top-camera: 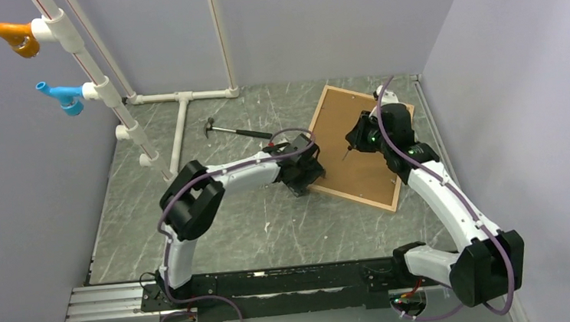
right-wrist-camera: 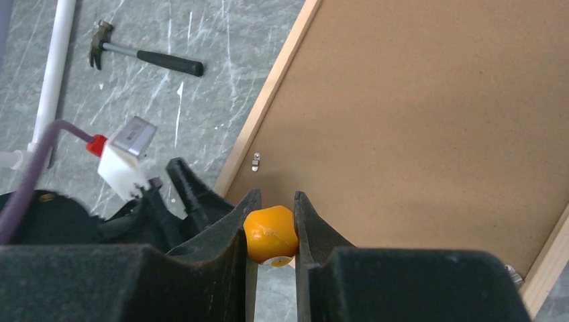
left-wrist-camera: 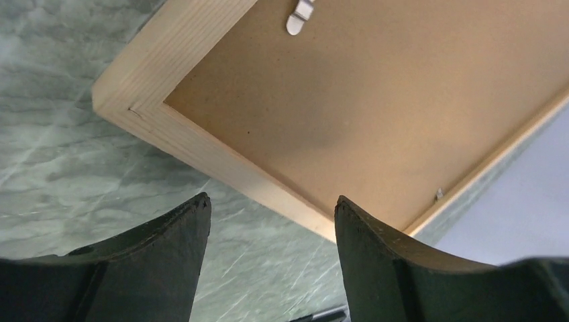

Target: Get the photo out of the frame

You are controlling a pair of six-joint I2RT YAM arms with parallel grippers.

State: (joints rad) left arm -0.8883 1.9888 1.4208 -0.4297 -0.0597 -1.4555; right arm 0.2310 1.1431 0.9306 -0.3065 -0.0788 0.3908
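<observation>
Frame [top-camera: 352, 199] face down, centre-right. Left gripper [left-wrist-camera: 272, 201] released, at its lower-left corner. Right gripper [right-wrist-camera: 276, 194] clenched on orange tool [right-wrist-camera: 268, 235], above photo [right-wrist-camera: 416, 121] back.

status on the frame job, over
Left gripper open at frame corner. Right gripper shut on orange tool over backing. Frame back up, backing in place, photo hidden. Hammer lies apart.

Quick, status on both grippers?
Left gripper: open, holding nothing, at a corner of the frame.
Right gripper: closed on an orange-handled tool.
</observation>
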